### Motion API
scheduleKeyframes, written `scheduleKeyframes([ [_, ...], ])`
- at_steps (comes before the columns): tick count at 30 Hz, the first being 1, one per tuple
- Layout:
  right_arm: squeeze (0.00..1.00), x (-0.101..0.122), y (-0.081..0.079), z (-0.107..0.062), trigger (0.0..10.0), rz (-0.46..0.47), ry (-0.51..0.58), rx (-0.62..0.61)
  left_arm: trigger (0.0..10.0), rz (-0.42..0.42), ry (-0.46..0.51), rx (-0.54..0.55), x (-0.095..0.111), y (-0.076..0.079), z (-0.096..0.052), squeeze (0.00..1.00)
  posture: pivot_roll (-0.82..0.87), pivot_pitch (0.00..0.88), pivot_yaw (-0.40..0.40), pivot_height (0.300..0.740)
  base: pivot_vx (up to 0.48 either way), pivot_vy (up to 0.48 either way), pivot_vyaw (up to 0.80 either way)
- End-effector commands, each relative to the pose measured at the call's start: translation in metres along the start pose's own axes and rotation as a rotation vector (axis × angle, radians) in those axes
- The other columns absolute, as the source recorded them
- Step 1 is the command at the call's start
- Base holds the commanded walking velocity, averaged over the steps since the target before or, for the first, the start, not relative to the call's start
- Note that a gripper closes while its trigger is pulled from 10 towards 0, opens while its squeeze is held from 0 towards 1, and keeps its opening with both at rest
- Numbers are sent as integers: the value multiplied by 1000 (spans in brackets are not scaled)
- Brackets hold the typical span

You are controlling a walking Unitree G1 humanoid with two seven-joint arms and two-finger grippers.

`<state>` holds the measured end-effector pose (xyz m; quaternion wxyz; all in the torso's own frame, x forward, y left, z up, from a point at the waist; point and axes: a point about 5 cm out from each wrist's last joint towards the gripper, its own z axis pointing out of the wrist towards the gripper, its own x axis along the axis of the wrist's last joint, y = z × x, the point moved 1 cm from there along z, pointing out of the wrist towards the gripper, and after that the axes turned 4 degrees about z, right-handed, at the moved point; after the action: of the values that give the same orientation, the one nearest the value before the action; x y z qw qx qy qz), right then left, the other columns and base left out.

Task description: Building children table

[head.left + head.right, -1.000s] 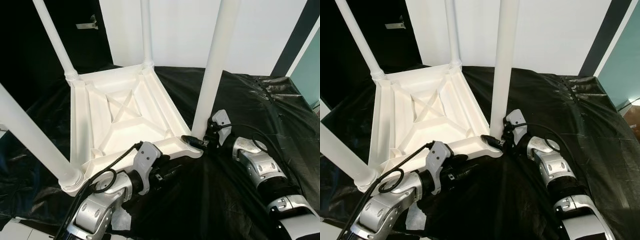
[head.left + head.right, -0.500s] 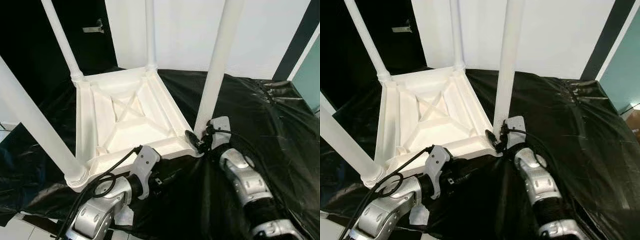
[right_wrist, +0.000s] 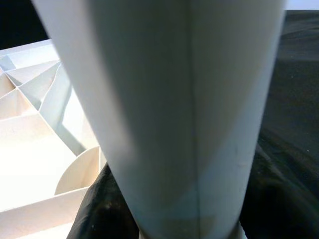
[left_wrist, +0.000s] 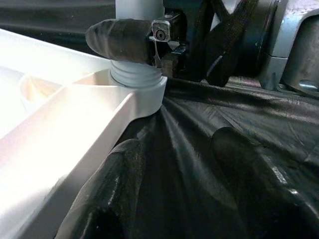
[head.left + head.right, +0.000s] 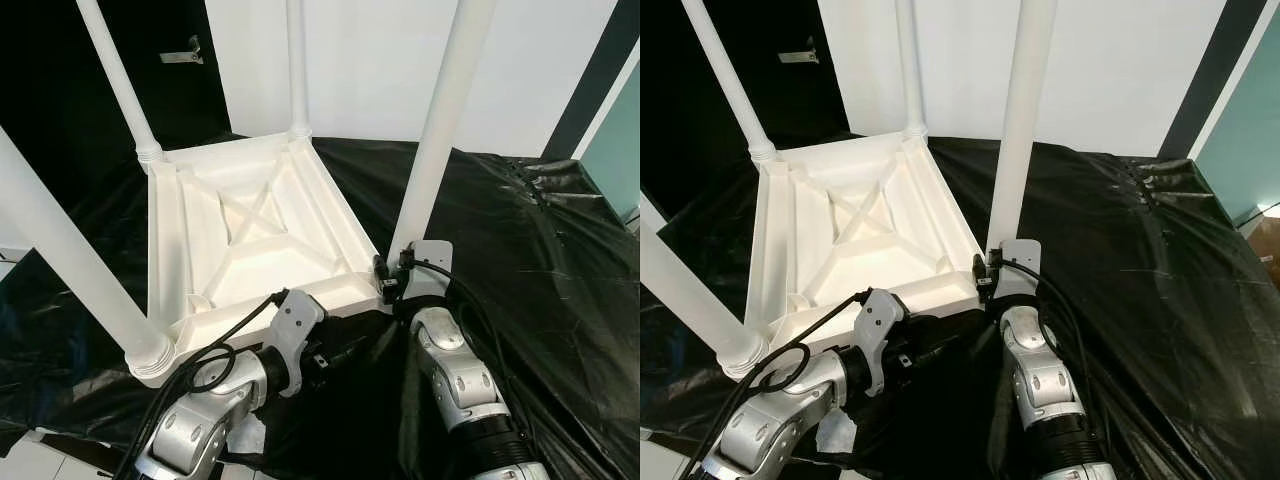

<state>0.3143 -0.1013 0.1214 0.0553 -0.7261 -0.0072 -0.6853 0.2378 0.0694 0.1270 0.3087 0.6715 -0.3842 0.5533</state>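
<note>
Left gripper: I see its fingers spread apart, holding nothing, over the black sheet beside the tabletop's near edge.
Right gripper: I've got it clamped round the near leg at its base.
Table: upside down just beyond both grippers, legs up.

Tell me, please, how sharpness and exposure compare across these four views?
Both eye views are sharp and evenly lit, though the black sheet shows soft sheen. The left wrist view blows out the white table frame and blurs the near fingers. The right wrist view has the table leg very close and soft.
</note>
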Motion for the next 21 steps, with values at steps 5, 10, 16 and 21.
scheduleKeyframes([
  [5,1000,-12,10,-4,10000,-14,-55,-10,10000,11,-3,-24,1,2,0,0,-19,0,-29,740,0,0,0],
  [10,1000,-8,16,-8,10000,-12,-24,51,10000,9,-3,-24,1,3,0,0,-17,0,-29,740,0,0,0],
  [16,0,-5,35,-20,10000,-65,8,239,10000,7,-1,-20,1,1,-1,0,-28,0,-17,740,0,0,0],
  [21,0,0,40,-18,10000,-107,-4,439,10000,3,0,-23,1,2,-1,0,-33,0,-9,740,0,0,0],
])
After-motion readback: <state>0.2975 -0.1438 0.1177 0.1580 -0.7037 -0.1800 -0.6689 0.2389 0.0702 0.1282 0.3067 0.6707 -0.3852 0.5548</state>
